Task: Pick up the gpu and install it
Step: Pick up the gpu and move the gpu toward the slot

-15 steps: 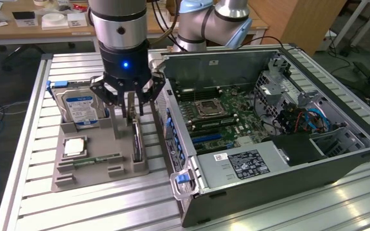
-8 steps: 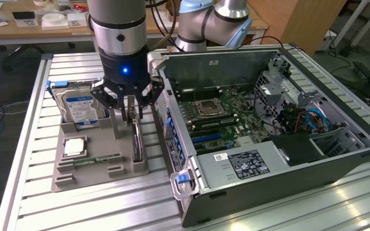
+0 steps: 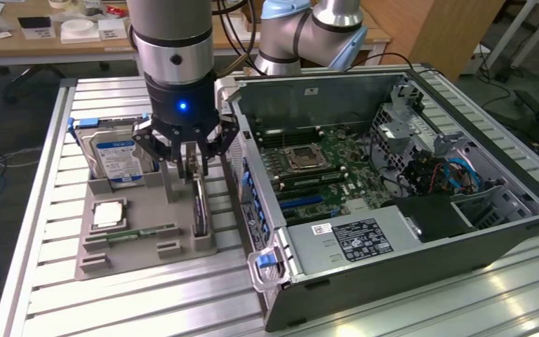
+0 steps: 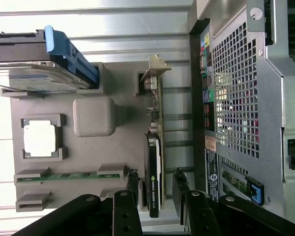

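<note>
The gpu [image 3: 199, 205] is a thin black card standing on edge in a slot of the grey holder [image 3: 129, 258], on the side nearest the open computer case [image 3: 494, 232]. In the wrist view the gpu [image 4: 154, 164] shows a green-lettered label, and its pale metal bracket [image 4: 156, 69] is at the far end. My gripper [image 3: 193, 172] hangs straight above it, open. In the wrist view the gripper [image 4: 156, 186] has one finger on each side of the card's near end, with a small gap to the fingers [image 4: 181, 187].
A silver hard drive [image 3: 115, 158] with a blue-white label stands at the holder's back. A processor chip [image 3: 109, 214] and a green memory stick [image 3: 143, 232] lie in other slots. The case's motherboard [image 3: 325, 168] is exposed. The slatted metal table [image 3: 138, 309] extends in front.
</note>
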### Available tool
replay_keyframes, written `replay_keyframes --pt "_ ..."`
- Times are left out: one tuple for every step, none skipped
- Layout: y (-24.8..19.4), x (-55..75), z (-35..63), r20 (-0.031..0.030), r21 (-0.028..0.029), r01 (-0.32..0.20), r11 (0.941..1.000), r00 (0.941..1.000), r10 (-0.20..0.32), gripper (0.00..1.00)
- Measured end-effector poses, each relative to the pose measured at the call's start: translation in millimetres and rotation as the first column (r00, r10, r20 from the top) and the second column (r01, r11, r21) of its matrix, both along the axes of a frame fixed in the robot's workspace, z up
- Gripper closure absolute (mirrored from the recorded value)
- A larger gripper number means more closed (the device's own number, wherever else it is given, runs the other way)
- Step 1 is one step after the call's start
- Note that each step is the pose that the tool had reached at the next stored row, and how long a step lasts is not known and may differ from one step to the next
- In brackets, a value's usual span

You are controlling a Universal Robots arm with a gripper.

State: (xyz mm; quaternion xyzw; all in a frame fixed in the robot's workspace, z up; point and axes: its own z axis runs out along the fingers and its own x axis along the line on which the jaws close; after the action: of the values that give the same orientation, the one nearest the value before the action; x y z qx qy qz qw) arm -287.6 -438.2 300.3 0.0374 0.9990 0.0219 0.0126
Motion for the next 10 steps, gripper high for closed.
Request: replay_keyframes --pt "0.0 0.0 0.0 0.0 0.0 0.0 1.0 1.0 0.0 0.58" --pt "0.0 0.0 0.0 0.0 0.0 0.0 1.0 1.0 0.0 0.58" --pt "0.0 0.0 -0.4 0.0001 0.0001 0.0 1.0 1.0 0.0 0.58" --pt "0.0 0.0 -1.0 0.0004 0.0003 0.0 1.0 1.0 0.0 0.58" --pt "0.0 0.0 -1.6 0.0003 0.0003 0.0 1.0 1.0 0.0 0.58" --pt "0.0 0.0 -2.2 0.0 0.0 0.0 1.0 1.0 0.0 0.58" --pt "0.0 0.0 -3.0 0.0001 0.0001 0.0 1.0 1.0 0.0 0.58" --pt "0.0 0.0 -3.7 0.0001 0.0 0.0 1.0 1.0 0.0 0.58" --pt "0.0 0.0 -4.4 0.0 0.0 0.0 1.0 1.0 0.0 0.58" --pt "0.0 0.0 -5.0 0.0 0.0 0.0 1.0 1.0 0.0 0.58"
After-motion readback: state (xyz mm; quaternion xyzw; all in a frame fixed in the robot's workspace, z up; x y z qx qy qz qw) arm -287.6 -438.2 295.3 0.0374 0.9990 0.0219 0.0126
